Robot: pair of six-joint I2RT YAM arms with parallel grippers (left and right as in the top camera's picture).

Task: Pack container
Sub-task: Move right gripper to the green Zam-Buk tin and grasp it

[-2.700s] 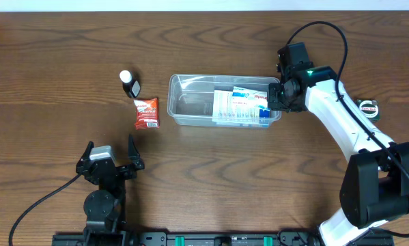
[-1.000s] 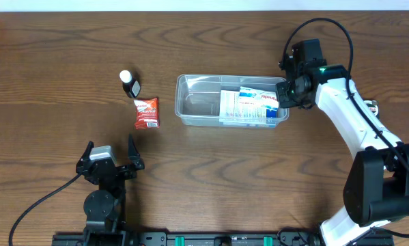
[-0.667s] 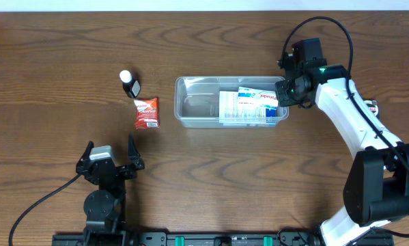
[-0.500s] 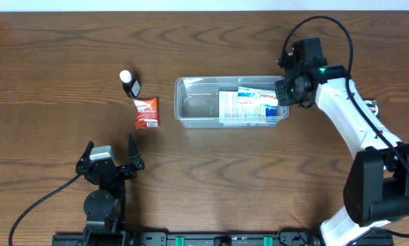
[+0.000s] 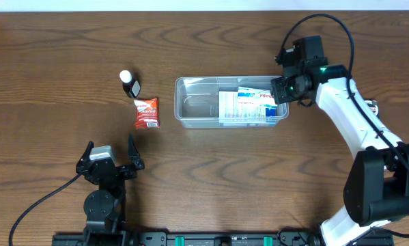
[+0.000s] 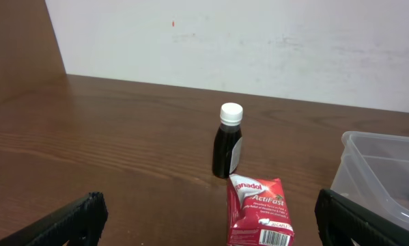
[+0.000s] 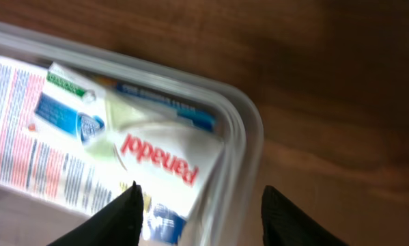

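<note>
The clear plastic container (image 5: 190,102) lies at the table's middle. White and blue medicine boxes (image 5: 248,106) fill its right half. My right gripper (image 5: 280,92) hovers over the container's right end. In the right wrist view the gripper (image 7: 201,212) is open, its fingers straddling the container's end wall (image 7: 238,130) with a white Panadol box (image 7: 160,154) inside. My left gripper (image 5: 108,156) is open and empty near the front edge; it also shows in the left wrist view (image 6: 209,222).
A red Panadol ActiFast pack (image 5: 147,113) lies left of the container, also in the left wrist view (image 6: 260,219). A dark bottle with a white cap (image 5: 130,83) stands behind it (image 6: 227,143). A small square pack with a round label (image 5: 373,104) sits by the right arm.
The container has shifted a little to the right since the earliest frame. My right gripper stays at its right end and has edged up. The left arm has not moved.
</note>
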